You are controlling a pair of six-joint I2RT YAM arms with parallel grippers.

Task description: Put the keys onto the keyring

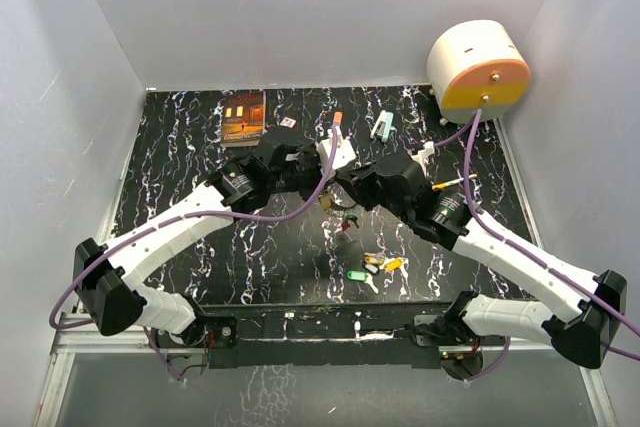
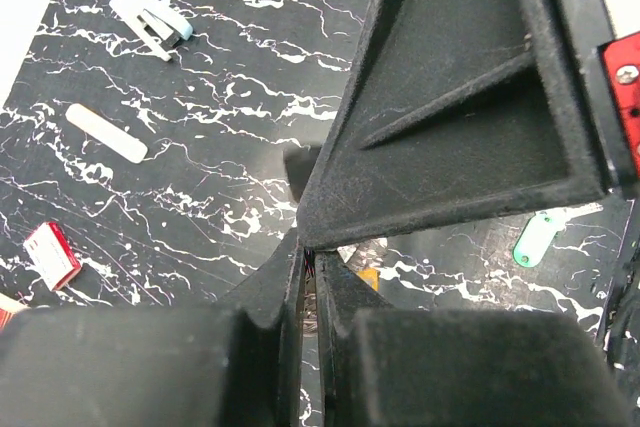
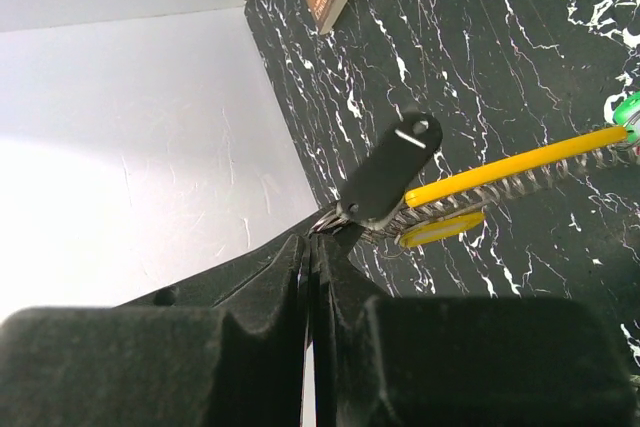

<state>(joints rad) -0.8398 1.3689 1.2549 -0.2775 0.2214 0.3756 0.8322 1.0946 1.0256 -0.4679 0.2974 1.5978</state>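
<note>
Near the arm bases, loose keys point(image 1: 375, 265) are seen lying on the black marbled table point(image 1: 200, 277), well apart from the 2 grippers. Over the middle, the left gripper point(image 2: 310, 255) is pressed shut; what it nips cannot be told. Its view is mostly blocked by the right gripper point(image 3: 312, 243), which is closed on the thin silvery keyring point(image 3: 327, 220). The right wrist view shows a black tag point(image 3: 395, 169) and a yellow key head point(image 3: 440, 230) there. Far back, a book point(image 1: 243, 117), a stapler point(image 1: 383, 125) and a round white and orange box point(image 1: 478, 65) are seen.
</note>
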